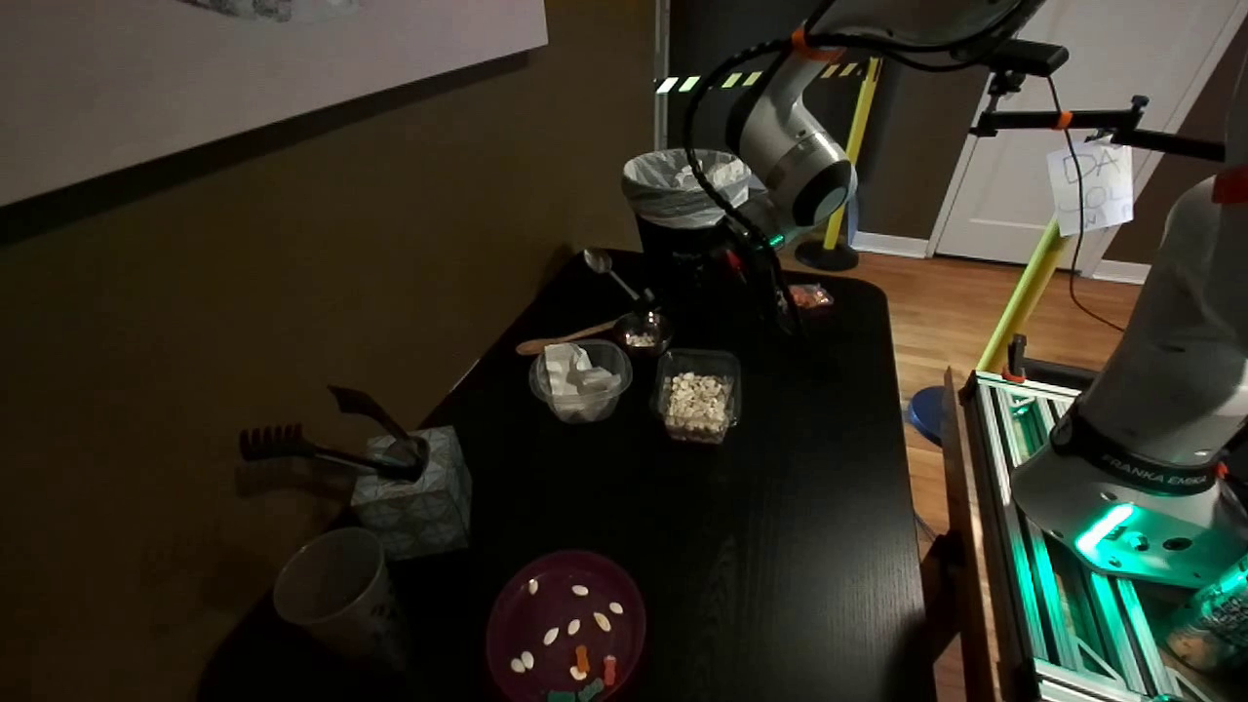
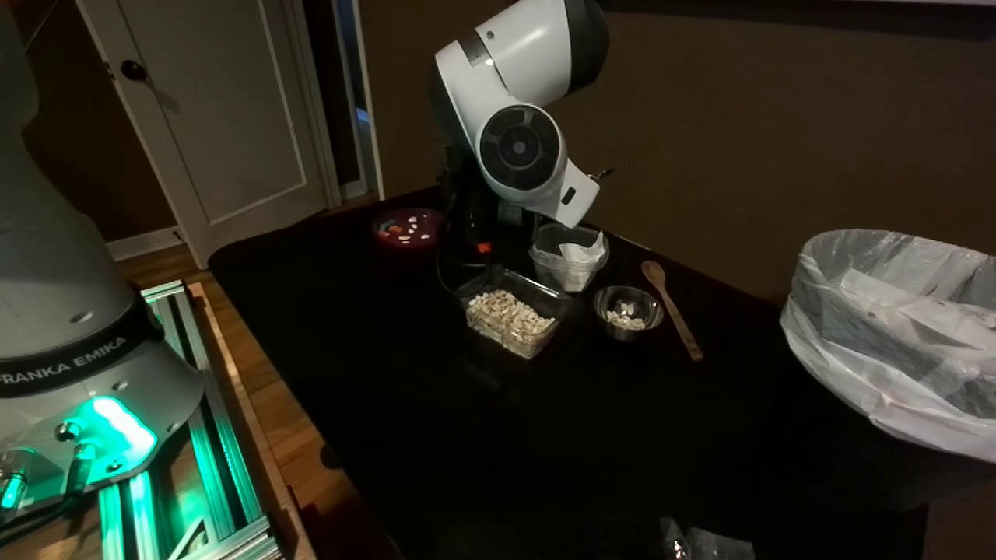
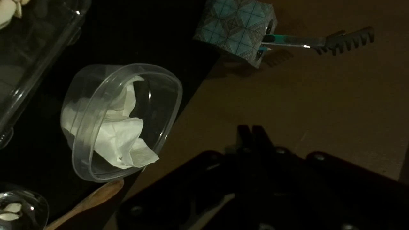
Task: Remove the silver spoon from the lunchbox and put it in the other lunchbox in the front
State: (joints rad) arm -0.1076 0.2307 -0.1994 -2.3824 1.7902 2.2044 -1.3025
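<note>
In the wrist view, see the tool with fingertips pressed together or nearly so, and with no silver visible between them; find the other lunchbox off to its left, down on the worktop, with white paper inside, perhaps laid as a liner. In an exterior view, find the silver spoon up in the air at the dark tips of the tool, head outward; judge it clenched by the handle, probably to leave the head free, though without a clear sight of the contact. Note the lunchbox on the worktop, holding pale seeds and apparently rid of the spoon, just beside its paper-filled neighbour, likely for a short carry. In an exterior view, cannot make out spoon or fingertips behind the arm; see both boxes upright, lower than the arm, and near each other.
</note>
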